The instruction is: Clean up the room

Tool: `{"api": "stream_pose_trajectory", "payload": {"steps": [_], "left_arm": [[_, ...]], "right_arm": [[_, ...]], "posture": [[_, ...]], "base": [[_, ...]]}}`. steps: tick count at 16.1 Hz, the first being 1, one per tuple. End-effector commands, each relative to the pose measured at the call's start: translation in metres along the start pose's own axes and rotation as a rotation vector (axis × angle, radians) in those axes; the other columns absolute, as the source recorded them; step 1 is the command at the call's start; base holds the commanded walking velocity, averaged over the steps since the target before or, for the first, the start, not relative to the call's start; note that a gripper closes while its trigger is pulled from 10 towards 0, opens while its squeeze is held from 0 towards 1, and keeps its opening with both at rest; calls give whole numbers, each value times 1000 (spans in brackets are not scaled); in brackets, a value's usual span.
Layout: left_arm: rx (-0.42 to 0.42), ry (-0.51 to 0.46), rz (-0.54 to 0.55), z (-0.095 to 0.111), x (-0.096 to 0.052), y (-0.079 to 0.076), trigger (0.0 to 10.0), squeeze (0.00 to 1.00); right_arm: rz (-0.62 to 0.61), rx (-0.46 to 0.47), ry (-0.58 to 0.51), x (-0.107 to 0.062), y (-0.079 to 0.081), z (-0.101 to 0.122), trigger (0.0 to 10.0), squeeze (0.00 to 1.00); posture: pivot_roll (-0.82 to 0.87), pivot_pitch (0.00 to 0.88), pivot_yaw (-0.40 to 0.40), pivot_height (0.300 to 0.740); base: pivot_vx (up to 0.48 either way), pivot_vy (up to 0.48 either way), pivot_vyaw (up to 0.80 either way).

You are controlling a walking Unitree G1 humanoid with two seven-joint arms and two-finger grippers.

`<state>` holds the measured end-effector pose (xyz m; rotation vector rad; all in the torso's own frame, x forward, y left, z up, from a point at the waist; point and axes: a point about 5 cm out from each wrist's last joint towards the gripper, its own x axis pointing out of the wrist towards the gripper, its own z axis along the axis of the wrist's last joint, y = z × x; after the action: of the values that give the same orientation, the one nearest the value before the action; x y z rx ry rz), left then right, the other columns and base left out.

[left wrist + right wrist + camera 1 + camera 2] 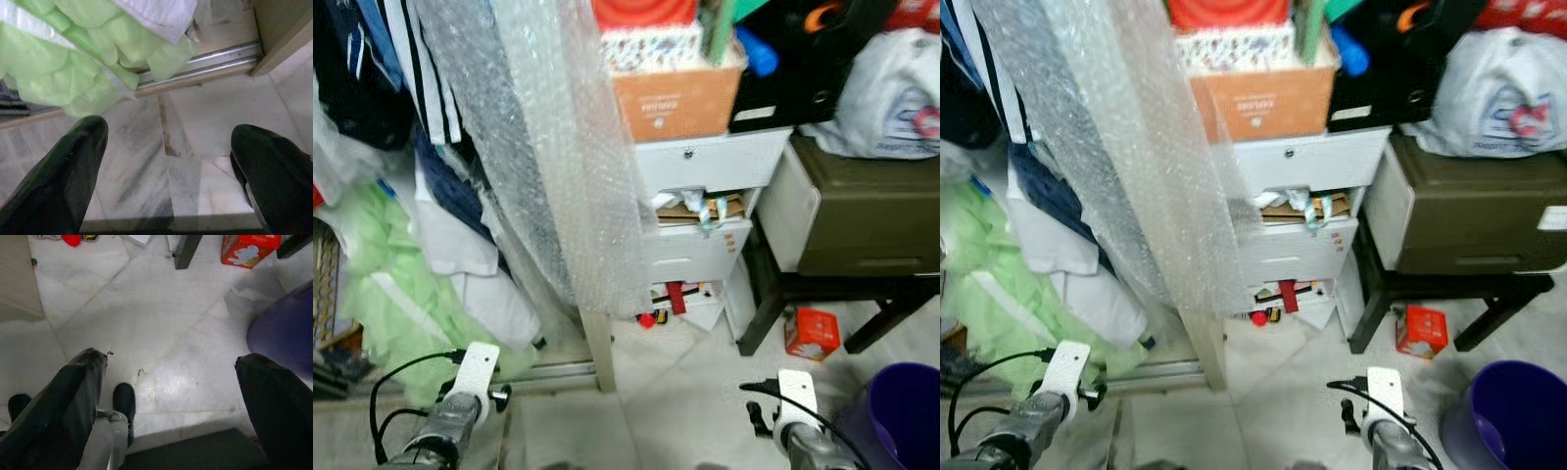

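A pale marble floor (pixel 685 392) with grey veins runs underfoot, meeting a metal sliding-door track (pixel 205 63) at about ten o'clock from the robot. Straight ahead at twelve o'clock stands a white drawer unit (pixel 705 215); its middle drawer hangs open with crumpled paper and cardboard spilling out, and small red items (pixel 671 299) lie jumbled in its bottom opening. On top sits an orange cardboard box (pixel 675 98) stuffed with patterned and red packages. A long sheet of bubble wrap (pixel 568 157) drapes down at eleven o'clock, partly covering the unit's left side. Further left, at ten o'clock, hang dark and striped clothes, and below them slumps a light green garment (pixel 382 284) with white fabric beside it. At one to two o'clock a dark wooden bench (pixel 822 294) carries an olive and white case (pixel 862 215), with a white plastic bag (pixel 891 93) on top. A small red carton (pixel 812 333) lies on the floor under the bench. At about two o'clock stands a purple bucket (pixel 901 411); what it holds cannot be made out. The left gripper (pixel 166 161) hovers low above the floor near the green garment, fingers spread wide and holding nothing. The right gripper (pixel 171 401) hovers over bare floor beside the bucket, fingers likewise spread apart.
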<state>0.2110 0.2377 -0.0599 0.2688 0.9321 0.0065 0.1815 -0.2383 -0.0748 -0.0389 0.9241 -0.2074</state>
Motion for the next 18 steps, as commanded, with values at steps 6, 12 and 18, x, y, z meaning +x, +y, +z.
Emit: {"api": "stream_pose_trajectory", "payload": {"steps": [6, 12, 18], "left_arm": [[-16, 23, 5, -7, -1, 4, 10000, 0], [-12, 24, 0, -7, -1, 3, 10000, 0], [-5, 22, 1, -7, -1, 4, 10000, 0]], "right_arm": [[6, 1, 6, 0, 2, -3, 10000, 0], [6, -7, 0, 0, 2, -2, 10000, 0], [11, -21, -2, 0, 2, -2, 10000, 0]], "posture": [[-70, 0, 62, 740], [-72, 0, 61, 740], [-70, 0, 60, 740]], "base": [[0, 99, 0], [0, 454, 0], [0, 479, 0]]}}
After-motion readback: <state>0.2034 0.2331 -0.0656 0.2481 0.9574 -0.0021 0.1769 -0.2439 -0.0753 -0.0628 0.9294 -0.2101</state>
